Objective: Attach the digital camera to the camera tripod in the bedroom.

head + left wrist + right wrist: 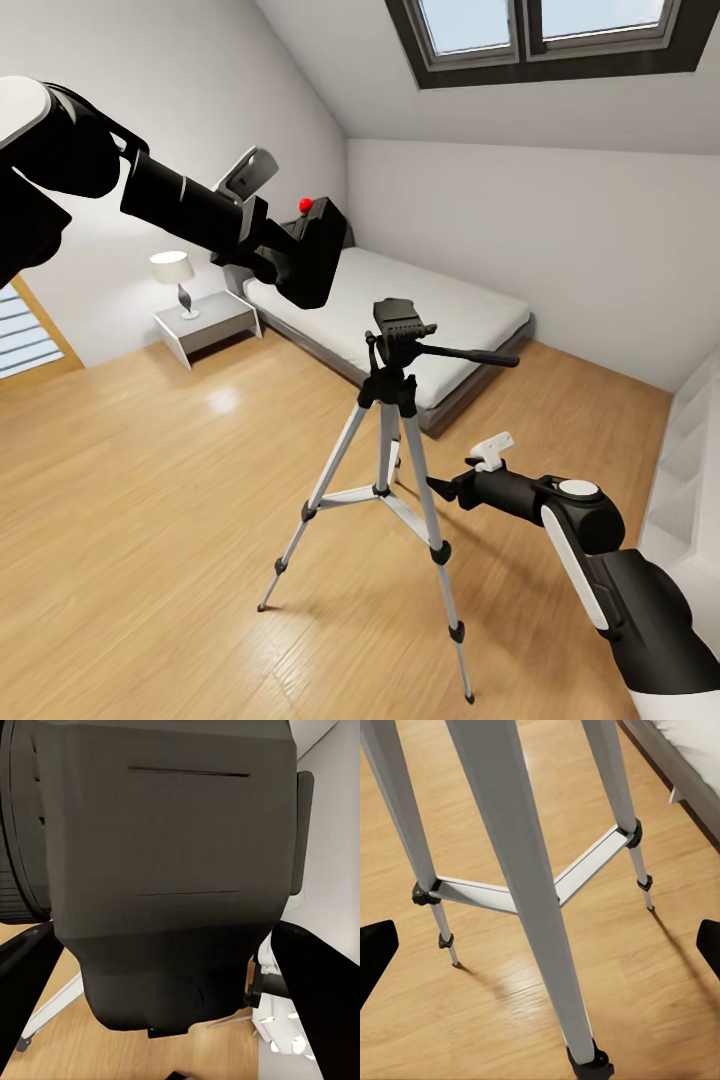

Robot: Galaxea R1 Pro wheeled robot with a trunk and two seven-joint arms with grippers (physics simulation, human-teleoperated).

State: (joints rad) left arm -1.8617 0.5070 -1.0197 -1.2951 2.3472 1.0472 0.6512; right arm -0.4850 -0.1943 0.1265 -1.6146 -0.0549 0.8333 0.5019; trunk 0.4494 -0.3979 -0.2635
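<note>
While the digital camera (pixel 312 250) is held aloft in the left gripper (pixel 268 252), its red button (pixel 305 204) uppermost, the camera tripod (pixel 392 440) stands on the light wood floor (pixel 150 500) below and to the right of it, at the foot of the low bed (pixel 400 310). The camera is kept well apart from the tripod's black head (pixel 398 322), from which a pan handle (pixel 470 354) juts toward the right. In the left wrist view the dark camera body (pixel 172 870) is seen clamped between the two black fingers (pixel 22 982). The right gripper (pixel 440 490) is held low, just beside one silver leg; in the right wrist view its fingertips (pixel 375 952) are spread wide at either edge with nothing between them, and the tripod legs (pixel 521 892) and their braces (pixel 585 866) are seen close ahead. A white nightstand (pixel 205 325) with a lamp (pixel 175 280) is set beside the bed, against the left wall.
</note>
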